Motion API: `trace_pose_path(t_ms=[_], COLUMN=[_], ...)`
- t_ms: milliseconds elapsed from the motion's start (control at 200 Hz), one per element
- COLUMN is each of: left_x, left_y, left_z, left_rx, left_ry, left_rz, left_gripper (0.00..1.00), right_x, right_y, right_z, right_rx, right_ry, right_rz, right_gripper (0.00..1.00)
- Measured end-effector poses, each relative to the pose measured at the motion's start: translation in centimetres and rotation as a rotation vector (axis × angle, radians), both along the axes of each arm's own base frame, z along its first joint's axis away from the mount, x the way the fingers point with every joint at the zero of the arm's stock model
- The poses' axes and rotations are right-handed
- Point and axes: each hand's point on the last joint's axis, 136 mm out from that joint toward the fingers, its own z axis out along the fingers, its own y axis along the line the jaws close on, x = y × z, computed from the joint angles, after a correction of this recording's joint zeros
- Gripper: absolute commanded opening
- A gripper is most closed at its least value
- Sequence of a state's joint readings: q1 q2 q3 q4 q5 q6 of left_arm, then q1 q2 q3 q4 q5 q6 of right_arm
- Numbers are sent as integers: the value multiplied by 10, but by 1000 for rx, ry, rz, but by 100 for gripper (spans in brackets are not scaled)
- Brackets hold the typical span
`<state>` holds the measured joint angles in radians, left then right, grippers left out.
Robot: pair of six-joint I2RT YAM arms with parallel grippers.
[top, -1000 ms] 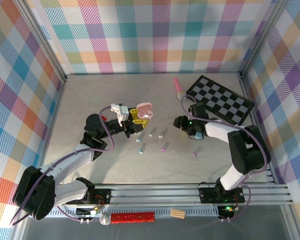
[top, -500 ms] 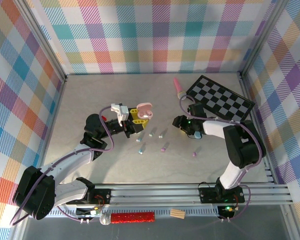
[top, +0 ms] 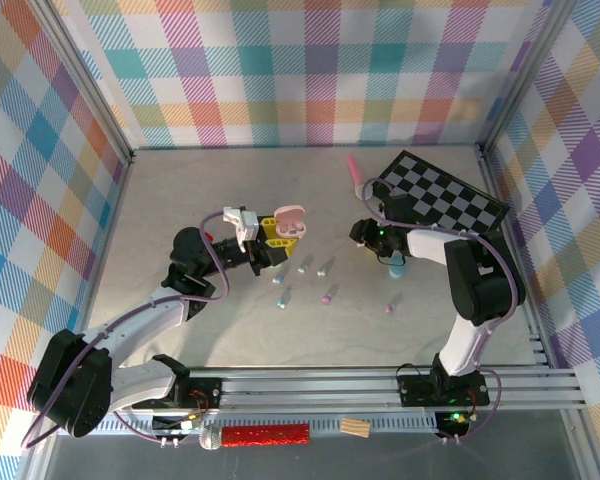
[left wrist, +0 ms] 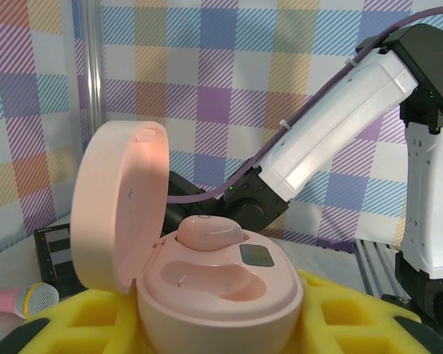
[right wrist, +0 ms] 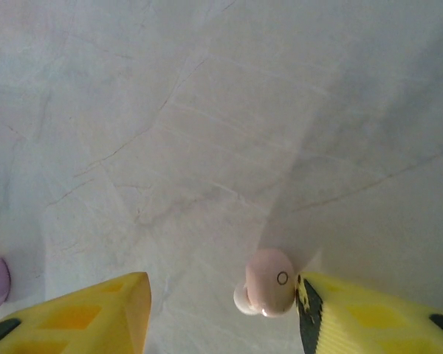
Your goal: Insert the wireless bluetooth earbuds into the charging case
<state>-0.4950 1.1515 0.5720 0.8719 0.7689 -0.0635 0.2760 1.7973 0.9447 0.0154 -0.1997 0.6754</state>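
Open case (left wrist: pixel 221 295) (pink) in left pincer (top: pixel 276 238)

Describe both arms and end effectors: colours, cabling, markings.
Identical pair. The left arm and right arm have black joint housings, white link shells and a purple cable looped outside. The left end effector and right end effector carry yellow fingers moulded with square pockets. A green indicator light glows on the right arm.

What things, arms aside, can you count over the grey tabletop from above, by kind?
Loose earbuds: 6
Open pink charging case: 1
Pink toy microphone: 1
Checkerboard: 1
Light-blue item, kind unclear: 1
Total: 10
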Motion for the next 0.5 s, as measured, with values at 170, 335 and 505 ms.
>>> trace_pose_path(t_ms=[170, 335, 505], left_x=[0, 0, 0], left_y=[0, 0, 0], left_z=[0, 0, 0], left_rx=[0, -1, -1], left_ry=[0, -1, -1], left_rz=[0, 0, 0], left_gripper=[38, 38, 38], right_x=[3, 5, 4], right_y=[-3, -6, -4], right_z=[-2, -4, -6], right_rx=[10, 21, 41], right_ry=[3, 5, 12], right_rz=[4, 17, 38], right_gripper=[52, 45, 38])
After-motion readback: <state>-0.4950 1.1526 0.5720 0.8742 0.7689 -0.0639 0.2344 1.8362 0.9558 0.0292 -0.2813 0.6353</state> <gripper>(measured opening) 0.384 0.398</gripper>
